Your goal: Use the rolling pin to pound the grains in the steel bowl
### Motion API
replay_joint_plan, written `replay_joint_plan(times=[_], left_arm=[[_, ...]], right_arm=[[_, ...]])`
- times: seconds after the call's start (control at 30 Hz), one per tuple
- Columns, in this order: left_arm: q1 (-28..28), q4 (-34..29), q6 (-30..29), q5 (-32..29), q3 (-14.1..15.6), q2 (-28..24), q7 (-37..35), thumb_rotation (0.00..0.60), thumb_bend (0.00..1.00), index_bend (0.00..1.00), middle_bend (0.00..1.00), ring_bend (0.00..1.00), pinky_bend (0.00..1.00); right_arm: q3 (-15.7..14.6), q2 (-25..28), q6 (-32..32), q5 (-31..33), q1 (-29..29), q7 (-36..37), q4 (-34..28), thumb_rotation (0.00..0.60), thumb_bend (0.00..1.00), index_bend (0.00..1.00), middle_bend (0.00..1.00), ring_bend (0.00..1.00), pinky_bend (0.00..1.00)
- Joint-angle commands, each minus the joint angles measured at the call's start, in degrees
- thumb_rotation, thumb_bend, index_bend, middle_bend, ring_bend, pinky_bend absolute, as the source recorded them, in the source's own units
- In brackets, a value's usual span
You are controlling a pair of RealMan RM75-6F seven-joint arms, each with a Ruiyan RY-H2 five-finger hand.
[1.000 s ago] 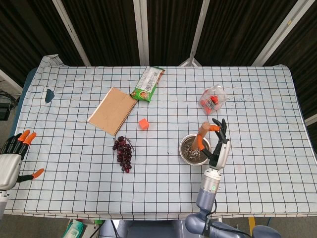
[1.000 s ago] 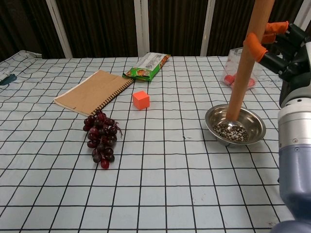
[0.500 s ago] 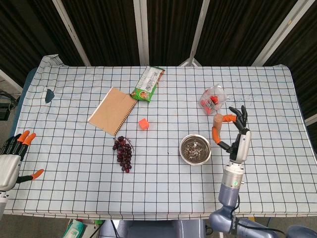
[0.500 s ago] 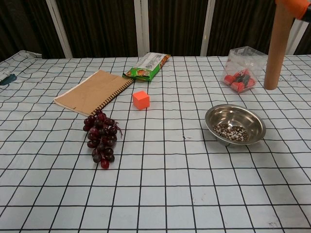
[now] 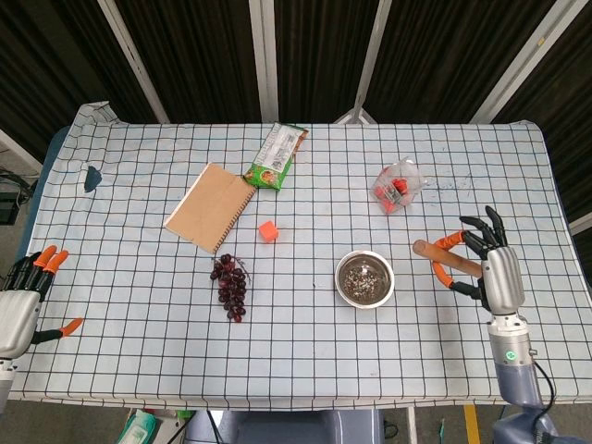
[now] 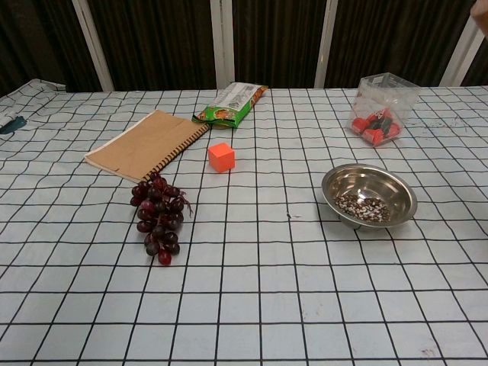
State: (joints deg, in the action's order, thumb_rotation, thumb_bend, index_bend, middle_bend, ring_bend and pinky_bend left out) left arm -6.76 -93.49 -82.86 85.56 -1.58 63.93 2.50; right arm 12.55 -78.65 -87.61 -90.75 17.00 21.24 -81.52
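The steel bowl (image 5: 364, 278) with grains (image 5: 363, 277) in it sits right of the table's middle; the chest view shows the bowl (image 6: 369, 196) and its grains (image 6: 362, 206) too. My right hand (image 5: 488, 268) is to the right of the bowl, near the table's right edge, and grips the wooden rolling pin (image 5: 446, 258). The pin lies nearly level above the cloth, its free end pointing left toward the bowl and apart from it. My left hand (image 5: 28, 296) hovers at the front left corner, fingers apart, holding nothing. Neither hand shows in the chest view.
A bunch of dark grapes (image 5: 230, 286), an orange cube (image 5: 268, 230), a brown notebook (image 5: 211, 207) and a green snack bag (image 5: 277, 156) lie left of the bowl. A clear box of red items (image 5: 397, 186) stands behind the bowl. A dark small object (image 5: 92, 177) lies far left.
My right hand lifted the rolling pin out of the bowl, carried it right and tipped it from upright to nearly level. It has left the chest view. The left hand barely moved.
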Motion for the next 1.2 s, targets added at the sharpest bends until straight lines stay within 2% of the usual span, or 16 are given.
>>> replay_joint_plan(times=[0.03, 0.2, 0.53, 0.87, 1.2], left_arm=[[0.0, 0.0, 0.0, 0.0, 0.1, 0.1, 0.2, 0.600, 0.05, 0.00, 0.00, 0.00, 0.00], [0.1, -0.3, 0.2, -0.4, 0.0, 0.0, 0.0, 0.600, 0.05, 0.00, 0.00, 0.00, 0.00], [0.3, -0.3, -0.1, -0.6, -0.1, -0.3, -0.6, 0.600, 0.06, 0.00, 0.00, 0.00, 0.00], [0.3, -0.4, 0.2, -0.9, -0.2, -0.2, -0.5, 0.600, 0.05, 0.00, 0.00, 0.00, 0.00], [0.2, -0.5, 0.5, -0.9, -0.1, -0.2, -0.3, 0.600, 0.06, 0.00, 0.00, 0.00, 0.00]], right_arm=[[-4.1, 3.2, 1.6, -4.0, -1.3, -4.1, 1.3, 0.600, 0.55, 0.80, 0.63, 0.24, 0.00], [-9.0, 4.8, 2.8, -9.3, -1.5, -11.5, 2.7, 0.600, 0.55, 0.80, 0.63, 0.24, 0.00], [-13.2, 3.5, 6.9, -12.1, -0.8, -20.6, 6.7, 0.600, 0.55, 0.80, 0.63, 0.24, 0.00], [-14.1, 0.5, 9.8, -11.2, -0.2, -27.1, 8.3, 0.600, 0.55, 0.80, 0.63, 0.24, 0.00], [-12.5, -1.4, 13.1, -4.5, -1.1, -33.6, 5.1, 0.600, 0.55, 0.80, 0.63, 0.24, 0.00]])
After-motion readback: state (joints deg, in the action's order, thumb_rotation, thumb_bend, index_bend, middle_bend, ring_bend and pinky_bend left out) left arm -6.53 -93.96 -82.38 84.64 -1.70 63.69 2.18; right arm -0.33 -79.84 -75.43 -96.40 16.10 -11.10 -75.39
